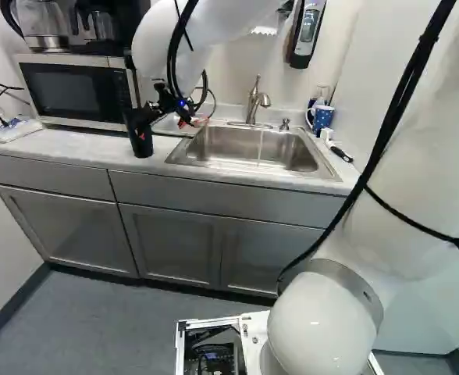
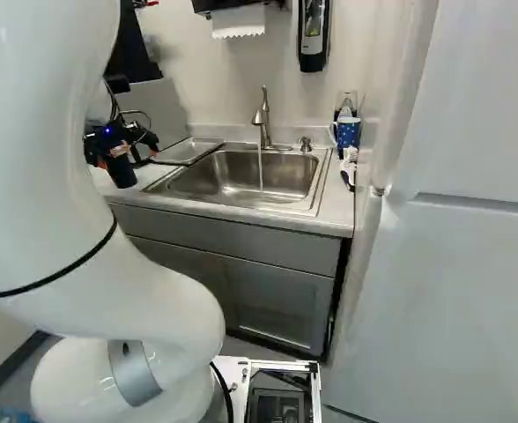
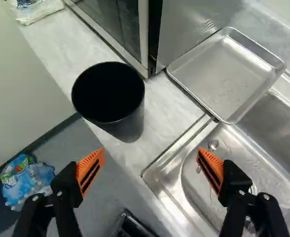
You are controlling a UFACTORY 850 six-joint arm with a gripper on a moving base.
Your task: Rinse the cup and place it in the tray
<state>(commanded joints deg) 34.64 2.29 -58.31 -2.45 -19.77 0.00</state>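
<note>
The black gripper [image 1: 167,108] hangs over the counter left of the sink. Its two orange-padded fingers stand wide apart in the wrist view, with nothing between the fingertips [image 3: 151,150]. Ahead of them, the black cup [image 3: 128,122] has its dark mouth facing up. In the left base view the cup [image 1: 141,141] is near the counter's front edge, beside the gripper. A shallow metal tray [image 3: 224,76] lies between the microwave and the sink, overlapping the sink's rim; no object lies in it. Water runs from the faucet [image 2: 262,119] into the steel sink [image 2: 241,179].
The microwave [image 1: 77,90] stands behind and left of the cup, with a coffee maker on top. Right of the sink are a blue dotted mug [image 2: 348,133] and a brush [image 1: 340,151]. A tall white fridge [image 2: 453,247] stands at the right. Wrapped bottles [image 3: 26,180] lie on the floor.
</note>
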